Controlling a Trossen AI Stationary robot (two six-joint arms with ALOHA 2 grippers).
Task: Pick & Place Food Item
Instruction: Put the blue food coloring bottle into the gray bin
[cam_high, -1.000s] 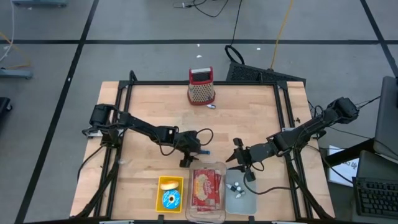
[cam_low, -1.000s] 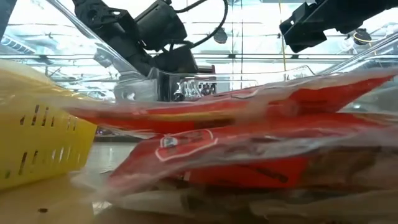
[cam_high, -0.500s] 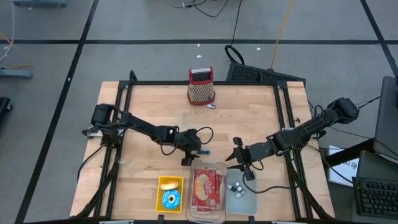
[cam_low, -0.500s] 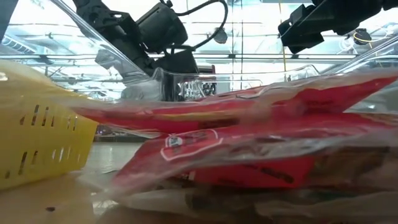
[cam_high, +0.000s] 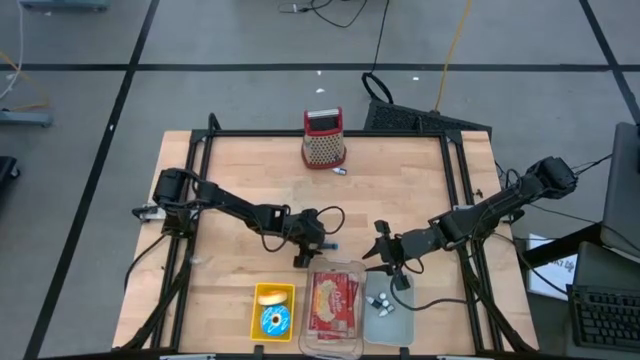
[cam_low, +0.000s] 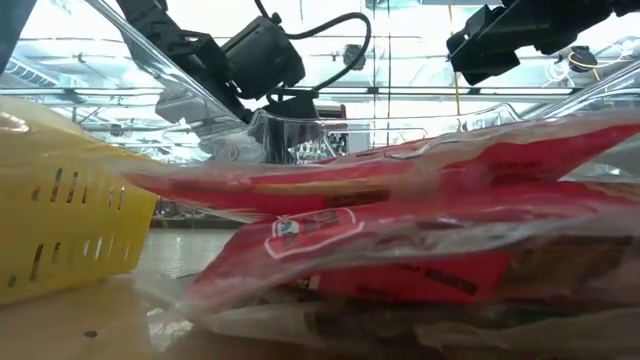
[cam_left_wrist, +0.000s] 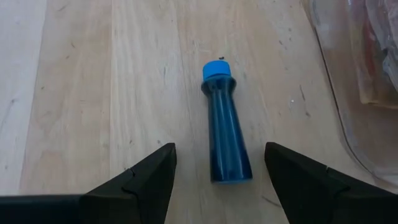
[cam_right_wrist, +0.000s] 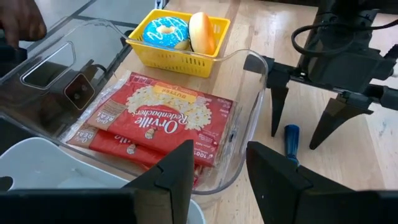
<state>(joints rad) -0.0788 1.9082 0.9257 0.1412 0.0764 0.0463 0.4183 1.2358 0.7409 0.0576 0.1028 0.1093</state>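
now left pincer (cam_left_wrist: 217, 180) apart, straddling blue tube (cam_left_wrist: 222, 134) on bench (cam_left_wrist: 81, 93). risk: round tube rolls off-centre at closing. right pincer (cam_right_wrist: 221, 168) apart, idle above tray (cam_right_wrist: 249, 146).

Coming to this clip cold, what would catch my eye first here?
Probably the red popcorn packets filling the clear bin at the table's near edge, with a yellow basket beside it holding a blue donut and a bun. Next, the left gripper, open, straddles a small blue bottle lying on the wood just beyond the bin.
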